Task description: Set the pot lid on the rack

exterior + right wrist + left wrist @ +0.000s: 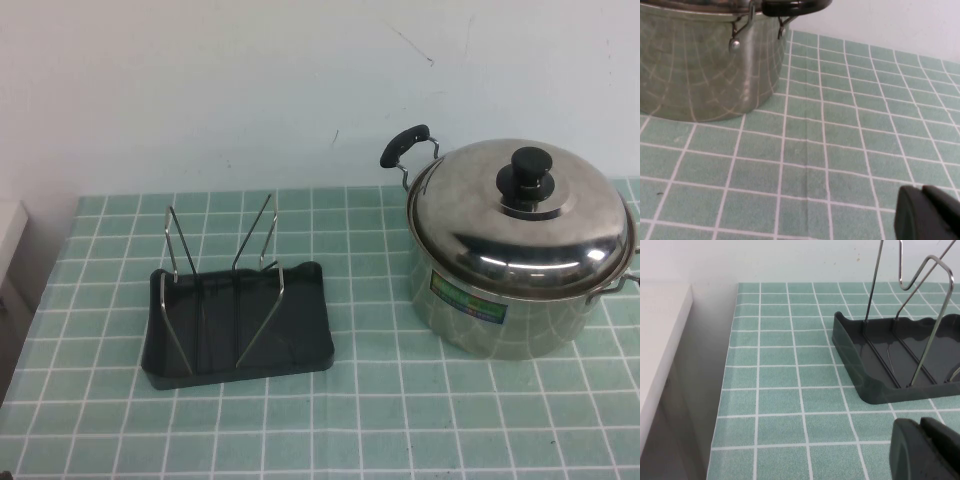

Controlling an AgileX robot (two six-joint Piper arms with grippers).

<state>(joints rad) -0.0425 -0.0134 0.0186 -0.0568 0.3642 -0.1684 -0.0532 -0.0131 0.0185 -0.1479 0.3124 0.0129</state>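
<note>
The shiny domed pot lid with a black knob sits on the steel pot at the right of the table. The dark plastic rack with upright wire dividers stands at centre left; it also shows in the left wrist view. Neither arm shows in the high view. My left gripper is shut and empty, low over the cloth on the near side of the rack. My right gripper is shut and empty, over the cloth beside the pot.
A green checked cloth covers the table. A white wall stands behind. The table's left edge drops off next to a pale cabinet. The pot has black side handles and a coloured label.
</note>
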